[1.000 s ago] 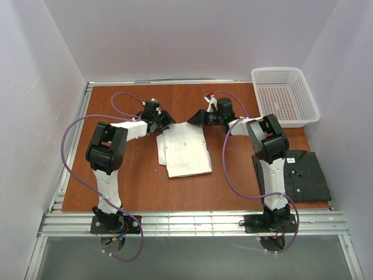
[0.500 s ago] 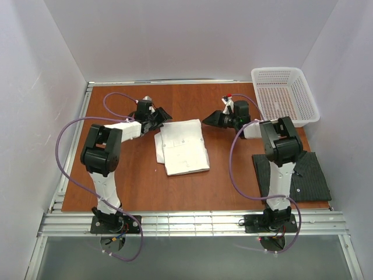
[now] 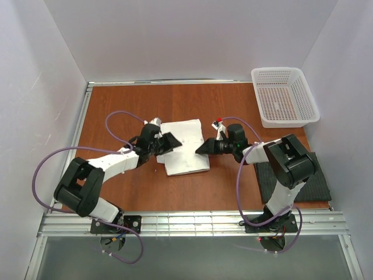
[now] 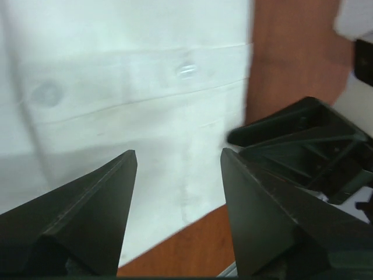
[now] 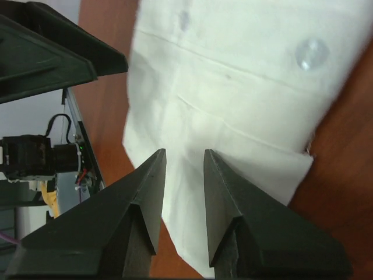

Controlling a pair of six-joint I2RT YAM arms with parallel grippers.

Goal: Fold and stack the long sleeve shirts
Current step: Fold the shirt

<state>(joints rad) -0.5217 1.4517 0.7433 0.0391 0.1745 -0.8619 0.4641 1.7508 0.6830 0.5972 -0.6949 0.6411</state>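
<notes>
Both left tool (image 3: 169, 142) and right tool (image 3: 201, 148) parted, flanking white shirt (image 3: 186, 153)

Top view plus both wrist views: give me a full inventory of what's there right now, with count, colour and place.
White shirt: 1, white, folded, middle of the table.
Dark shirt: 1, charcoal, near right corner, partly hidden by the right arm.
Basket: 1, white mesh, far right corner, nothing visible in it.
Table: 1, reddish-brown wood, under everything.
Rail: 1, silver metal, along the near edge.
Cables: 2, purple, one looped along each arm.
Left arm: 1, white and black, reaching in from near left.
Right arm: 1, white and black, reaching in from near right.
Left fingers: 2, black, apart, over the white shirt's left side.
Right fingers: 2, black, narrowly apart, over its right side.
</notes>
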